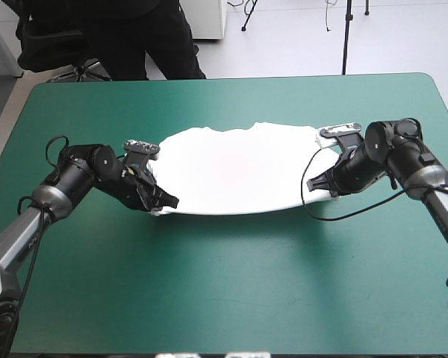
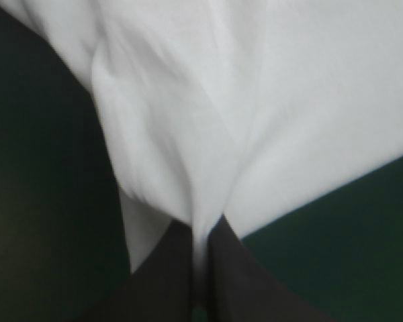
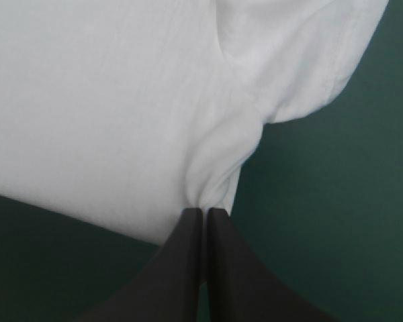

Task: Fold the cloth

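Both grippers are pinched almost fully closed on cloth. The left gripper [image 1: 169,202] nips the near left corner of the T-shirt [image 1: 239,175], a thin white fold squeezed between its 2 black fingers [image 2: 171,268]. The right gripper [image 1: 314,183] clamps a puckered bunch at the opposite side, just beside a sleeve [image 3: 309,74] with a stitched hem. The shirt spans mid-table on the teal-green cover [image 1: 224,283], soft and smooth, its near edge a shallow curve and its far edge wavy.
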### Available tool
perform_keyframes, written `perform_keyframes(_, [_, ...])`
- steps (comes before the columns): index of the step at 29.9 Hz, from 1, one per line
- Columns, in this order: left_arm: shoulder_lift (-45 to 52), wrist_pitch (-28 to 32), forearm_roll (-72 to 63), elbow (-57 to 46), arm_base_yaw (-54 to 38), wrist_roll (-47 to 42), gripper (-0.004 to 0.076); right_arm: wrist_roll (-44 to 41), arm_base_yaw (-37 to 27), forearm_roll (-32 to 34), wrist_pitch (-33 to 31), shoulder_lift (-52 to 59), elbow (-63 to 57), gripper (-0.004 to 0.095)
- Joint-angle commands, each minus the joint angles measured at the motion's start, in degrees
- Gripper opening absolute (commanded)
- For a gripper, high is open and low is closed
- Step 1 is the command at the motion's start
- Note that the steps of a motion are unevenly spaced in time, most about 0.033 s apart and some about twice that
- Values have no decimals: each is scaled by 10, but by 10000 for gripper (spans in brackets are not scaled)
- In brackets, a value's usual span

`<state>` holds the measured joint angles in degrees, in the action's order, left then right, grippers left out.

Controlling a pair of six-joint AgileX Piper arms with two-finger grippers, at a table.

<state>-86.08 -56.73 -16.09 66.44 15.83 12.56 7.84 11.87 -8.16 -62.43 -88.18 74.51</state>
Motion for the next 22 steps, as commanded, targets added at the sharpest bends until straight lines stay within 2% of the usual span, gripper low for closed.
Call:
perform_keyframes(1, [40, 15, -24, -23, 2, -1, -9, 9, -3, -12, 0, 47, -22, -17])
perform_keyframes(9, [68, 10, -25, -80, 19, -5, -9, 17, -3, -30, -9, 97, -99, -17])
perform_keyframes(17, [69, 4, -22, -88, 36, -7, -9, 20, -3, -32, -7, 109, -141, -16])
perform_keyframes(19, [69, 1, -22, -88, 36, -9, -8, 25, -3, -35, -5, 107, -146, 11])
perform_keyframes(22, [69, -10, -21, -88, 36, -10, 8, 34, -3, -40, -3, 104, -149, 149])
